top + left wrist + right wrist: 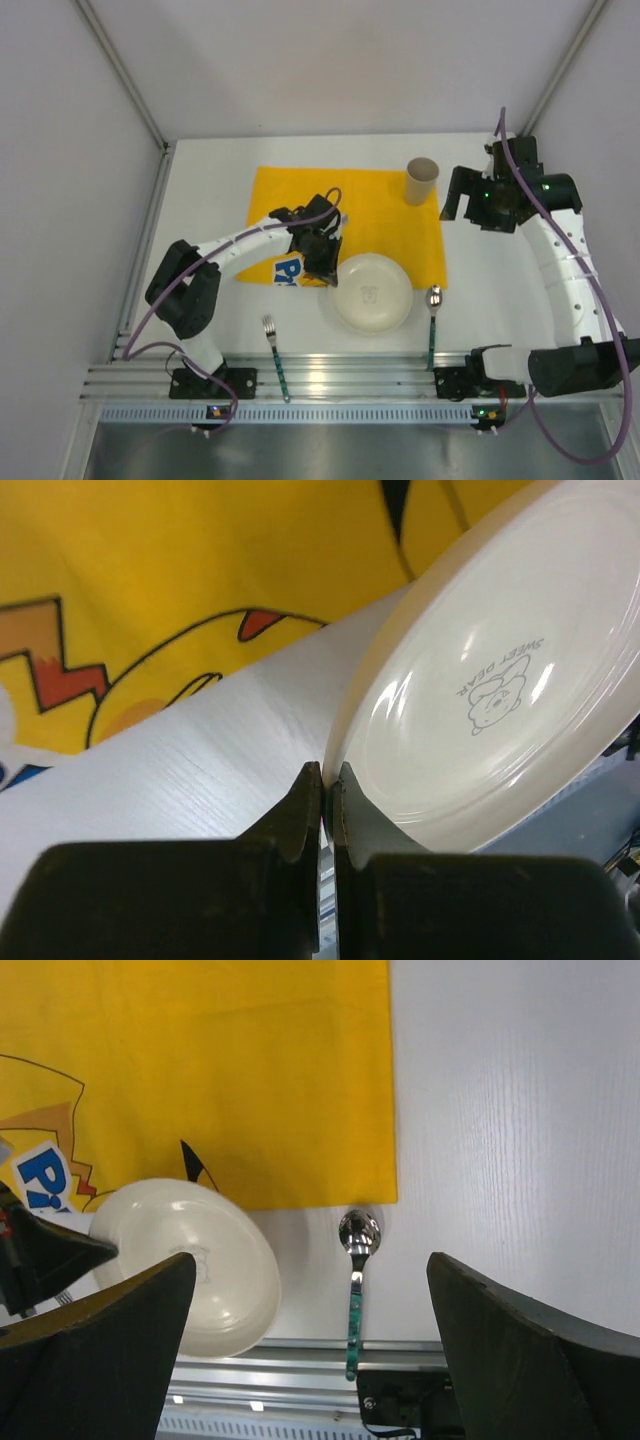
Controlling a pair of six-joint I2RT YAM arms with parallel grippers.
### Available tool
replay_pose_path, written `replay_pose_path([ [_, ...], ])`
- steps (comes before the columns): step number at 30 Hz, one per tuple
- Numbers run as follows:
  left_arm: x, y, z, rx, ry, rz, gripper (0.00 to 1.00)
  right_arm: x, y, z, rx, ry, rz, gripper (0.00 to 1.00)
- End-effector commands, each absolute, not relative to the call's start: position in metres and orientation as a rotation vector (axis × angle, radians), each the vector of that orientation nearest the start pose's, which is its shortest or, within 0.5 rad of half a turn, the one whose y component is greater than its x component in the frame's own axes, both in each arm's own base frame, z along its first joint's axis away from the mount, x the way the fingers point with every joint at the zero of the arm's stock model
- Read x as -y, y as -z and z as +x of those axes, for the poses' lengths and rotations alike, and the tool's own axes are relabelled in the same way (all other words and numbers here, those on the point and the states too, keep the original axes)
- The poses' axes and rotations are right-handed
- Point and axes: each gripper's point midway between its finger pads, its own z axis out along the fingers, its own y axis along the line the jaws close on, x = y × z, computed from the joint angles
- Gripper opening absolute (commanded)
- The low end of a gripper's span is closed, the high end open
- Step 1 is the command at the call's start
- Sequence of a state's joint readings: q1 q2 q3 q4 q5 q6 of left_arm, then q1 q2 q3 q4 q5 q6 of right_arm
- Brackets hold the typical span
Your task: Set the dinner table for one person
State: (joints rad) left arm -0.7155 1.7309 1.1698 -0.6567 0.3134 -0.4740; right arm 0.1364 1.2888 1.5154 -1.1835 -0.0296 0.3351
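Black fingers [290, 820] of left gripper [325, 775] fill btm of left wrist view, pressed together w/ only a hairline gap. Tips sit right at rim of white plate [500, 680]; can't tell if rim is nipped btwn them or just beside. Plate has small bear print in middle. Its far part lies over near edge of yellow placemat [150, 560], rest on dinner table [200, 200]. Dinner table = white top under everything, running wall to wall, w/ ribbed alu rail [330, 378] along near edge by both arm bases. Right gripper [310, 1265] hangs over table's right side, jaws spread wide. Spoon [355, 1270] lies on bare table just right of plate, not touching it, bowl at placemat's near right corner, green handle twd rail. Fork [275, 360] lies on bare table left of plate, apart from it, tines pointing away from rail, handle end over rail. Brown cup [422, 180] stands upright on placemat's far right corner.
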Motion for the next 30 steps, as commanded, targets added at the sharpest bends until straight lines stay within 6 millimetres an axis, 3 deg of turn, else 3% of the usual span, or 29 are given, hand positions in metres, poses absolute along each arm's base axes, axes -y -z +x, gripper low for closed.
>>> replay_pose_path([
  [1, 0.301, -0.130, 0.266, -2.703, 0.698, 0.497, 0.00, -0.059, -0.273, 0.263, -2.462, -0.259, 0.227, 1.00],
  [2, 0.297, -0.126, 0.273, -2.723, 0.659, 0.503, 0.00, -0.058, -0.272, 0.261, -2.463, -0.250, 0.228, 1.00],
  [8, 0.257, -0.119, 0.369, -2.709, 0.420, 0.227, 0.00, -0.054, -0.273, 0.243, -2.450, -0.246, 0.225, 1.00],
  [13, 0.229, -0.092, 0.416, -2.717, 0.286, 0.056, 0.00, -0.057, -0.274, 0.221, -2.444, -0.287, 0.168, 1.00],
  [17, 0.211, -0.073, 0.436, -2.738, 0.261, -0.046, 0.00, -0.071, -0.238, 0.200, -2.573, -0.384, 0.136, 1.00],
  [18, 0.210, -0.072, 0.439, -2.738, 0.262, -0.054, 0.00, -0.082, -0.212, 0.188, -2.664, -0.466, 0.126, 1.00],
  [19, 0.209, -0.070, 0.442, -2.740, 0.259, -0.062, 0.06, -0.087, -0.199, 0.182, -2.714, -0.505, 0.126, 1.00],
  [20, 0.208, -0.069, 0.443, -2.740, 0.259, -0.071, 0.28, -0.089, -0.175, 0.170, -2.802, -0.528, 0.148, 1.00],
  [23, 0.208, -0.074, 0.441, -2.734, 0.263, -0.075, 0.67, -0.090, -0.140, 0.154, -2.923, -0.513, 0.195, 1.00],
  [26, 0.197, -0.077, 0.436, -2.720, 0.214, -0.093, 0.78, -0.085, -0.117, 0.140, -3.030, -0.420, 0.254, 1.00],
  [30, 0.186, -0.082, 0.417, -2.719, 0.197, -0.111, 0.79, -0.088, -0.086, 0.119, -3.122, -0.416, 0.312, 1.00],
])
